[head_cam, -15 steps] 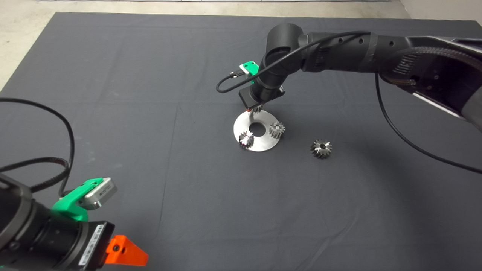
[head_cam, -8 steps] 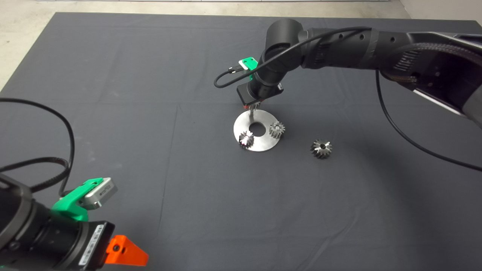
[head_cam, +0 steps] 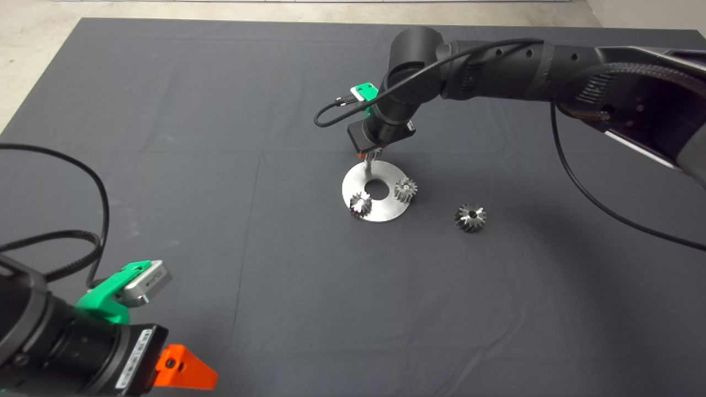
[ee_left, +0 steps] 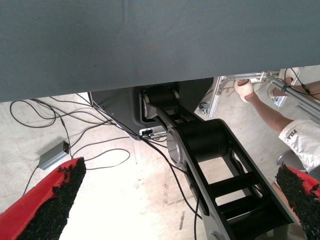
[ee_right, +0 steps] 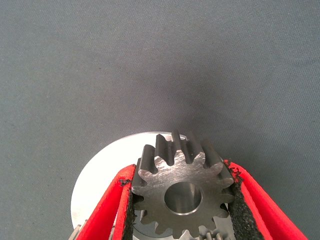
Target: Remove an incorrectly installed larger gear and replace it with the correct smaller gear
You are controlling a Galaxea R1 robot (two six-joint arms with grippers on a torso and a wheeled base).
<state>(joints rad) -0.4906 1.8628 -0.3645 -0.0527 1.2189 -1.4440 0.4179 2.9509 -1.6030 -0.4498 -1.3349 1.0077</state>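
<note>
The right gripper [head_cam: 370, 156] hangs at upper centre of the head view, its two red fingers [ee_right: 111, 202] clamped on the smaller gear [ee_right: 182, 192], flat face up, directly above the round steel plate [head_cam: 358, 182]. The larger gear [head_cam: 470, 217] lies on the mat, right of the plate. The left gripper [ee_left: 175, 200] waits at lower left, fingers spread apart, holding nothing

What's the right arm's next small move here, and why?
Probably a short descent to seat the smaller gear: the right gripper is shut on it just above the round plate's far edge, and the larger gear already lies off on the mat.
</note>
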